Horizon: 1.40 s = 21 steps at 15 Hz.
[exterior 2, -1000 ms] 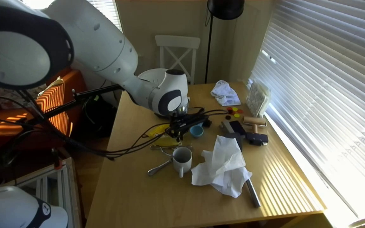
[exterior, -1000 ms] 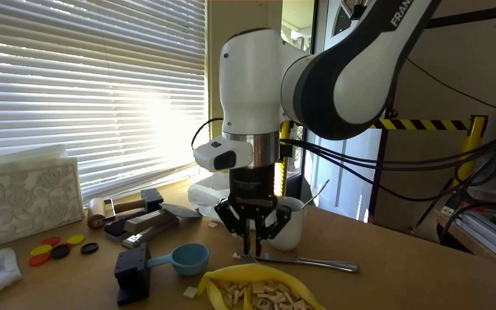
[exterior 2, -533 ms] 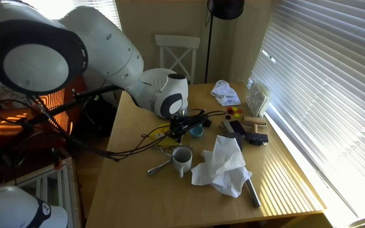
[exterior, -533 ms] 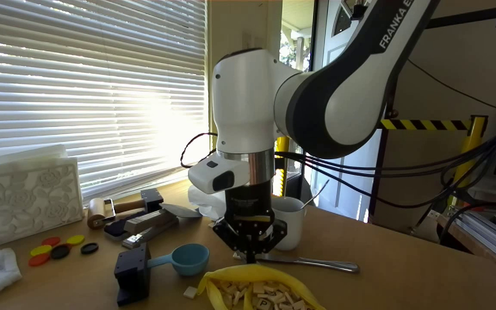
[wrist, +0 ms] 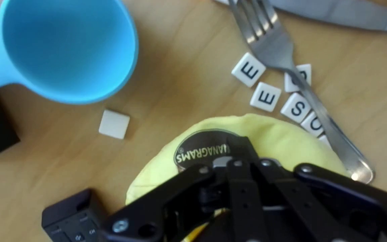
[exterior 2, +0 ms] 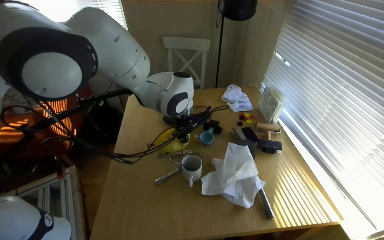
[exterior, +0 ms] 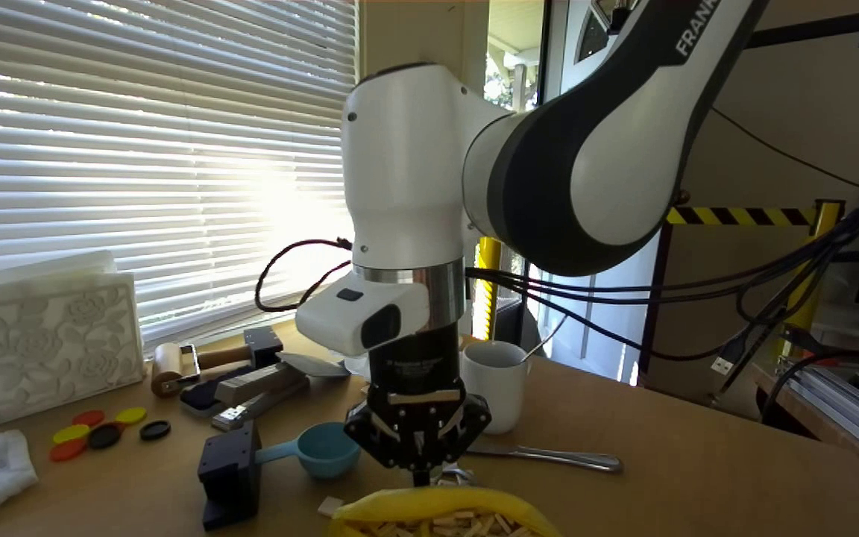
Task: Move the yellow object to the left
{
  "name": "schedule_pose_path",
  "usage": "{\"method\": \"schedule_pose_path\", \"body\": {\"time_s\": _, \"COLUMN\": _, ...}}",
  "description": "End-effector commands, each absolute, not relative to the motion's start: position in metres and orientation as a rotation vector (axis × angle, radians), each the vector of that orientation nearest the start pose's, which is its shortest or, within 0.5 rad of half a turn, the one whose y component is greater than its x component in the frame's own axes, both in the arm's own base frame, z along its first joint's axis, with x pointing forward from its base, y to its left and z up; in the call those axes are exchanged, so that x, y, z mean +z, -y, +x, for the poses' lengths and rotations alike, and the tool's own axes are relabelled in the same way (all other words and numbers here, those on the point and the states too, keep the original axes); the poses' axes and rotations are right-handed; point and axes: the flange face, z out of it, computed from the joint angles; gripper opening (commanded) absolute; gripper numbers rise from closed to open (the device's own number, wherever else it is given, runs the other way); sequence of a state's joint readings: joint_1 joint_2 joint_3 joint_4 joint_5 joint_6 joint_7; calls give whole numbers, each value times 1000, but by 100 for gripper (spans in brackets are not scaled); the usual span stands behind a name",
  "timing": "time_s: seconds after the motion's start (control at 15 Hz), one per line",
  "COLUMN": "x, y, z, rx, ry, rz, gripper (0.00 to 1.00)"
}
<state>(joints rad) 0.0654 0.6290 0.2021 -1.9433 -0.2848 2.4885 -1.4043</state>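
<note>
Lying nearer the left edge of the worktop (exterior 2: 135,200) than the right in an exterior view, the yellow pouch (exterior 2: 175,146) is crossed by cables (exterior 2: 197,123), and the wrist view loses the start of its printed word behind the gripper (wrist: 242,145), whose fingers stand together; whether cloth is pinched between them I cannot tell. Rightward come the mug (exterior 2: 192,166), then the blue scoop (exterior 2: 207,137), then crumpled paper (exterior 2: 232,176) hiding part of a metal handle (exterior 2: 266,203) that points to the near edge

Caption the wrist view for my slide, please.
Wrist view: fingers at a yellow pouch, a fork lying across letter tiles, a blue scoop at upper left.
</note>
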Motion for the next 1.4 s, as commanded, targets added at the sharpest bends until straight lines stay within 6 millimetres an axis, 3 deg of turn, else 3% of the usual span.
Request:
{"method": "schedule_pose_path", "body": {"time_s": 0.0, "x": 156, "y": -179, "z": 595, "rx": -72, "ry": -2649, "rz": 1768, "gripper": 0}}
{"method": "schedule_pose_path", "body": {"time_s": 0.27, "x": 160, "y": -198, "z": 596, "rx": -48, "ry": -2716, "rz": 1686, "gripper": 0}}
{"method": "schedule_pose_path", "body": {"time_s": 0.4, "x": 173, "y": -186, "z": 601, "rx": -61, "ry": -2615, "rz": 1746, "gripper": 0}}
{"method": "schedule_pose_path", "body": {"time_s": 0.67, "x": 191, "y": -137, "z": 605, "rx": -85, "ry": -2402, "rz": 1945, "gripper": 0}}
{"method": "schedule_pose_path", "body": {"time_s": 0.93, "x": 176, "y": -122, "z": 601, "rx": -190, "ry": -2455, "rz": 1967, "gripper": 0}}
{"method": "schedule_pose_path", "body": {"time_s": 1.33, "x": 154, "y": -130, "z": 587, "rx": -292, "ry": -2627, "rz": 1931, "gripper": 0}}
